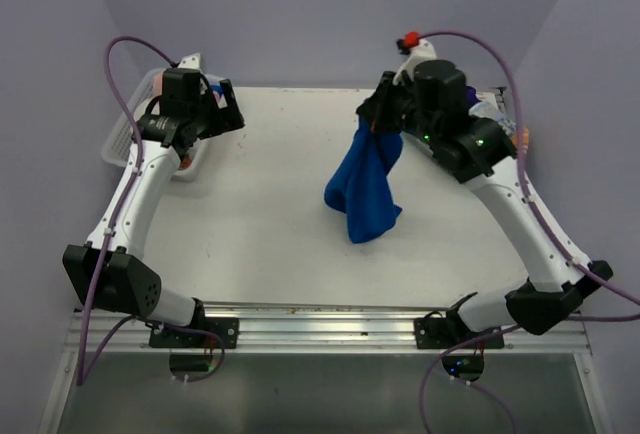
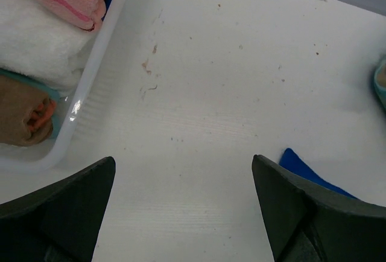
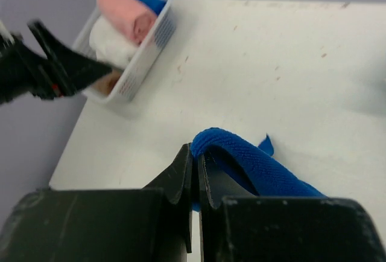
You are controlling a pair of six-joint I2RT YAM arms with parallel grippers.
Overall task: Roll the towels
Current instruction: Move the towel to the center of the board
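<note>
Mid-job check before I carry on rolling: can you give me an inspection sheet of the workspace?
Surface: white table, small brown specks.
Job's things: blue towel unrolled, hanging from right tool; pink towel rolled, white towel beside it, in white mesh basket.
Clutter: teal-edged object, barely in view.
Tools: right tool shut on blue towel; left tool open, empty.
Cables: purple cables loop off both arms.
Surroundings: lavender walls.

Lavender walls [image 1: 300, 14] around a white (speckled) table [image 1: 270, 234]
</note>
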